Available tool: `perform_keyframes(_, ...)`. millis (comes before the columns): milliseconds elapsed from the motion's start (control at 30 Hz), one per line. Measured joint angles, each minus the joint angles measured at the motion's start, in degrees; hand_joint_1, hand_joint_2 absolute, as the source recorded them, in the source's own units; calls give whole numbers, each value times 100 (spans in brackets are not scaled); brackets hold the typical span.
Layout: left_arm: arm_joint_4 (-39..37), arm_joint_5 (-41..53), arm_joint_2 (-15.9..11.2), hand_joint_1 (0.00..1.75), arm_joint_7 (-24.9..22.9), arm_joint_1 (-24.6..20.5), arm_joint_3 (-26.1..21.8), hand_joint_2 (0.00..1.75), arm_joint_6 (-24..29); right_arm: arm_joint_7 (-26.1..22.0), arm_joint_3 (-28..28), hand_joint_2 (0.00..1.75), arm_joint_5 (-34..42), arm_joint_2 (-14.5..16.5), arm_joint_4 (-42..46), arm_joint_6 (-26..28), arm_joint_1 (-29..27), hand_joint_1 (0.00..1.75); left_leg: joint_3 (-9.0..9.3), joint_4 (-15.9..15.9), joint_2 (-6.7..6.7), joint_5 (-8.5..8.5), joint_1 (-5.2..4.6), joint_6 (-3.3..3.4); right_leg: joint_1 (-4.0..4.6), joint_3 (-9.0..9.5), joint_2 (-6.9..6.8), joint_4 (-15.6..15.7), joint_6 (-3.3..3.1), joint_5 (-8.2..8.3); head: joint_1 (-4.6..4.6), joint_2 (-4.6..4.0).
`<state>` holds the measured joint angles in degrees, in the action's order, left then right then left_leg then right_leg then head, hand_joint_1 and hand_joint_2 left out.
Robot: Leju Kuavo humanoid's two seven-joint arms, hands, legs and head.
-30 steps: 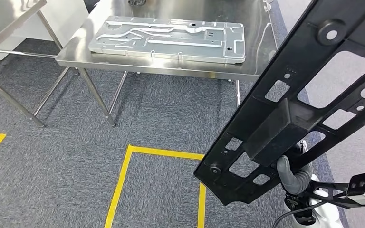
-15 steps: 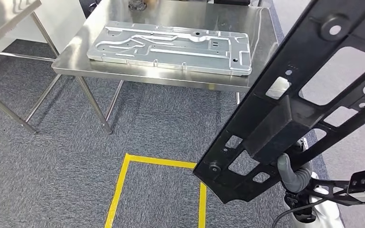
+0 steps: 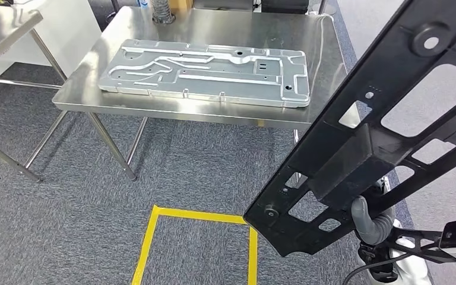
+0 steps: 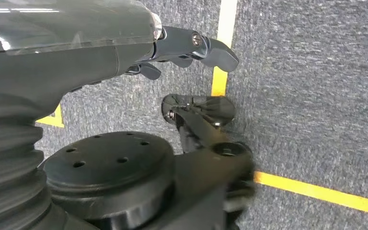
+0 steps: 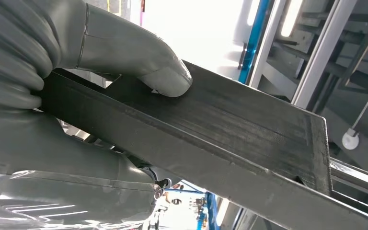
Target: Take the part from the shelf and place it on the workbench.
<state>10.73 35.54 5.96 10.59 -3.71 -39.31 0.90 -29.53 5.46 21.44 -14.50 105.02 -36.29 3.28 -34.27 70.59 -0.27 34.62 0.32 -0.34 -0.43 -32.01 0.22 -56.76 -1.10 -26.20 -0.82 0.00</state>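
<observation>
A long black frame part (image 3: 386, 119) with several cut-outs slants across the right of the head view, from low centre up to the top right corner. My right hand (image 3: 367, 221) grips it from beneath near its lower end. In the right wrist view the grey thumb (image 5: 165, 72) presses on the part's flat black bar (image 5: 239, 129). The steel workbench (image 3: 237, 27) stands ahead at upper centre, with a large silver metal plate (image 3: 208, 71) lying on it. My left hand (image 4: 191, 45) hangs over the carpet and holds nothing.
Yellow tape lines (image 3: 148, 243) mark the grey carpet between me and the workbench. A second steel table (image 3: 6, 24) stands at the far left, beside a white cabinet (image 3: 65, 24). A round object (image 3: 165, 10) sits at the workbench's back edge.
The whole view has shifted: the workbench and the tape lines now sit lower and more to the left in the picture. The black part stays gripped in my right hand.
</observation>
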Motion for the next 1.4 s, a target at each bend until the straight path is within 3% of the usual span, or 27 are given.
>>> perform_keyframes(33, 0, -2, 1, 0, -4, 6, -2, 175, 3, 0, 0, 175, 0, 1, 0, -6, -6, 175, -221, 276, 1, 110, 18, -24, -5, 43, 6, 0, 7, -42, -1, 0)
perform_keyframes(67, 0, -4, 1, 0, -8, 16, -5, 175, 7, 0, 0, 175, 0, 2, 0, -8, -12, 175, -358, 366, 1, 110, 32, -40, -15, 95, 15, -1, 22, -85, -1, 0)
perform_keyframes(100, 0, -5, 0, 0, -11, 25, -8, 175, 10, 0, 0, 175, 0, 2, 0, -8, -16, 175, -389, 240, 2, -26, 45, -53, -31, 156, 24, -1, 43, -130, -1, 0)
perform_keyframes(167, -1, -6, -1, 0, -13, 33, -13, 175, 14, 1, 0, 175, 0, 3, 0, -8, -19, 175, -212, -495, 6, -579, 71, -80, -66, 288, 33, -1, 106, -229, 0, 0)
perform_keyframes(200, -1, -6, 1, 0, -14, 35, -15, 175, 15, 2, 0, 175, 0, 3, 0, -7, -17, 175, -112, -839, 9, -749, 71, -72, -77, 341, 39, -6, 147, -277, 1, 0)
perform_keyframes(267, -1, -1, 2, 0, -19, 29, -20, 175, 15, 5, -1, 175, 3, 4, 2, 4, -8, 175, -7, -1176, 12, -864, 58, 8, -77, 405, 45, -8, 246, -347, 1, 0)
perform_keyframes(367, 0, 9, 1, 0, -32, 31, -42, 175, 21, 12, -3, 175, 15, 5, 4, 14, -1, 175, 73, -1201, -1, -854, 41, 176, -82, 447, 39, -91, 360, -367, 1, 0)
perform_keyframes(433, 0, 10, 1, 0, -35, 29, -62, 175, 37, 17, -5, 175, 19, 5, 4, 15, 16, 175, 170, -1230, -4, -833, 29, 251, -93, 217, 17, -518, 384, -450, 1, 0)
perform_keyframes(500, 0, 9, 1, 0, -38, 21, -84, 175, 50, 30, -7, 175, 18, 6, 3, 21, 31, 175, 231, -1251, -5, -778, -2, 304, -83, -299, 3, -1280, 385, -708, 2, 0)
perform_keyframes(567, 0, 8, 1, 0, -40, 24, -100, 175, 53, 41, -7, 175, 16, 9, 1, 29, 31, 175, 320, -1258, -13, -691, -51, 338, -68, -739, 3, -1736, 360, -948, 2, 0)
perform_keyframes(600, 0, 8, 0, 0, -42, 30, -104, 175, 54, 44, -7, 175, 15, 11, 1, 35, 30, 175, 388, -1259, -17, -635, -78, 348, -53, -826, 3, -1678, 328, -921, 2, 0)
perform_keyframes(633, 0, 8, -1, 0, -44, 36, -107, 175, 54, 48, -7, 175, 15, 13, 0, 40, 30, 175, 470, -1262, -20, -575, -108, 353, -29, -824, 3, -1442, 280, -768, 2, 0)
perform_keyframes(700, -3, 9, 13, 0, -47, 46, -110, 175, 54, 52, -7, 175, 15, 14, 0, 48, 25, 175, 620, -1267, -21, -448, -147, 354, 65, -695, 10, -727, 118, -145, 0, 0)
perform_keyframes(767, -8, 10, 32, 0, -49, 32, -113, 175, 54, 58, -6, 175, 10, 15, 3, 49, 20, 175, 707, -1302, -33, -350, -143, 318, 158, -598, 22, -285, -3, 261, 9, 0)
perform_keyframes(867, -8, 23, 34, 0, -48, 11, -115, 175, 54, 58, -8, 175, 5, 21, 17, 55, 21, 175, 802, -1233, -25, -403, -127, 218, 176, -396, 38, -71, -75, 270, 15, 0)
perform_keyframes(900, -7, 32, 32, 0, -42, 10, -115, 175, 53, 49, -9, 175, 6, 23, 24, 57, 16, 175, 763, -1063, -19, -456, -131, 190, 152, -293, 42, -4, -92, 259, 13, 0)
perform_keyframes(967, -4, 45, 28, 0, -32, -1, -115, 175, 47, 30, -9, 175, -2, 30, 32, 58, 1, 175, 423, -472, -17, -439, -113, 138, 103, -113, 38, 72, -94, 204, 11, 0)
perform_keyframes(1033, -4, 47, 29, 0, -28, 2, -116, 175, 43, 8, -9, 175, -13, 38, 32, 47, -31, 175, -93, 171, -14, -145, -70, 70, 70, 19, 39, 87, -85, 89, 10, 0)
perform_keyframes(1100, -4, 37, 25, 0, -33, 27, -126, 175, 46, -14, -9, 175, -15, 41, 24, 18, -65, 175, -414, 291, -11, 171, -31, 18, 40, 181, 52, 88, -58, -49, 10, 0)
perform_keyframes(1133, -4, 29, 22, 0, -37, 36, -133, 175, 50, -22, -9, 175, -15, 42, 18, 1, -69, 175, -457, 109, -10, 142, -19, -1, 27, 275, 59, 87, -41, -121, 10, 0)
perform_keyframes(1167, -4, 16, 19, 0, -41, 40, -145, 175, 57, -27, -9, 175, -12, 42, 4, -18, -61, 175, -442, -202, -9, -68, -10, -12, 16, 371, 62, 87, -21, -197, 10, 0)
perform_keyframes(1233, -4, -5, 15, 0, -49, 44, -173, 175, 72, -31, -9, 175, -3, 44, -40, -51, -16, 175, -383, -898, -7, -804, -13, 3, 16, 521, 70, 74, 31, -347, 11, 0)
perform_keyframes(1267, -4, -15, 14, 0, -52, 42, -190, 175, 78, -32, -8, 175, 2, 46, -69, -67, 12, 175, -355, -1116, -8, -1090, -20, 34, 20, 566, 75, 79, 67, -421, 11, 0)
perform_keyframes(1300, -4, -19, 13, 0, -57, 41, -203, 175, 81, -32, -7, 175, 5, 48, -93, -79, 37, 175, -343, -1234, -10, -1245, -25, 71, 28, 601, 81, 65, 107, -461, 11, 0)
perform_keyframes(1400, -4, -21, 17, 0, -58, 33, -228, 175, 83, -36, -4, 175, 15, 50, -134, -91, 92, 175, -214, -1293, -19, -1220, -17, 189, 24, 611, 68, -99, 202, -469, 13, 0)
